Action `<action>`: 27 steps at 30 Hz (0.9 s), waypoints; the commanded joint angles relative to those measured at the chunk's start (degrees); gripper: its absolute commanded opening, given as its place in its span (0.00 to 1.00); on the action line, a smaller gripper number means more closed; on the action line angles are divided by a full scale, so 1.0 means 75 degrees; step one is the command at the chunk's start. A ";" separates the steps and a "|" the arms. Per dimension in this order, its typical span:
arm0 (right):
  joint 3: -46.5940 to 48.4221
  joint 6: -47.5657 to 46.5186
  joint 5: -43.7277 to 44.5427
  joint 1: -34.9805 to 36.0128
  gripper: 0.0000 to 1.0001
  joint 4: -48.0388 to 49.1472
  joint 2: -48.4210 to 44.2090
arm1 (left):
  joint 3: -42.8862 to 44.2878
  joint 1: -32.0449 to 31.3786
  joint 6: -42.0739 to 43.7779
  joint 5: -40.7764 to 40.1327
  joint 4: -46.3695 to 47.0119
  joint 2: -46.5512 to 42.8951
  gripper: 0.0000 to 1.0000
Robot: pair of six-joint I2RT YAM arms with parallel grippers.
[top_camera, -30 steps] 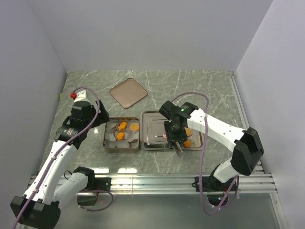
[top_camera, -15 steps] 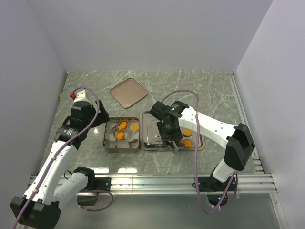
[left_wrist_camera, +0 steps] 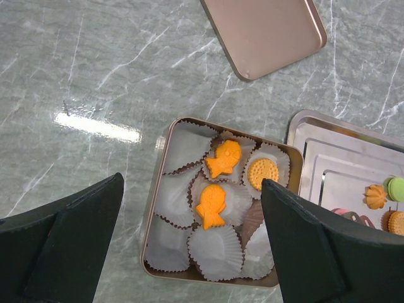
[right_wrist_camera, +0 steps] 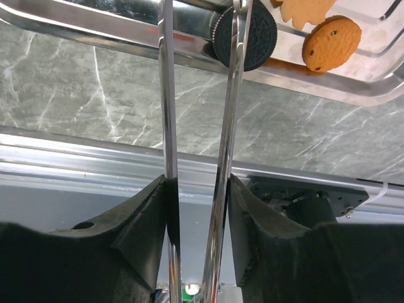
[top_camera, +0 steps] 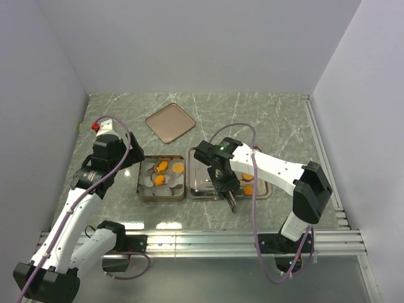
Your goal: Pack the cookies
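A square tin and an oblong steel tray sit side by side on the grey-veined marble table (top_camera: 265, 117), walled by plain white panels. The box (left_wrist_camera: 165, 189) of white paper cups holds three orange cookies (left_wrist_camera: 223, 158). The left tool (left_wrist_camera: 189, 252) hangs above it, spread apart. The right tool (right_wrist_camera: 201, 38) holds tweezers (right_wrist_camera: 167, 126) narrowly parted beside a dark cookie (right_wrist_camera: 259, 38) in the steel tray (top_camera: 202, 189). A lid (top_camera: 170, 122) lies behind.

You see the worktop (top_camera: 265, 120) from above — both wrist views look down closer, sharing the steel tray (left_wrist_camera: 328, 158).
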 commanded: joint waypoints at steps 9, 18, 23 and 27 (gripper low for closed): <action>0.1160 0.0069 0.0704 0.0045 0.45 -0.0748 0.0197 | 0.0047 -0.0032 -0.0100 -0.0077 0.0112 -0.0009 0.96; 0.2275 0.0139 0.0588 0.0057 0.49 -0.1042 0.0420 | 0.0047 -0.0032 -0.0076 -0.0042 0.0136 0.0027 0.96; 0.2193 0.0116 0.0786 0.0151 0.58 -0.1195 0.0514 | 0.0047 -0.0032 -0.0076 -0.0042 0.0124 -0.0020 0.96; 0.1994 0.0104 0.0845 0.0151 0.58 -0.1277 0.0467 | 0.0024 -0.0032 -0.0100 -0.0065 0.0124 -0.0090 0.96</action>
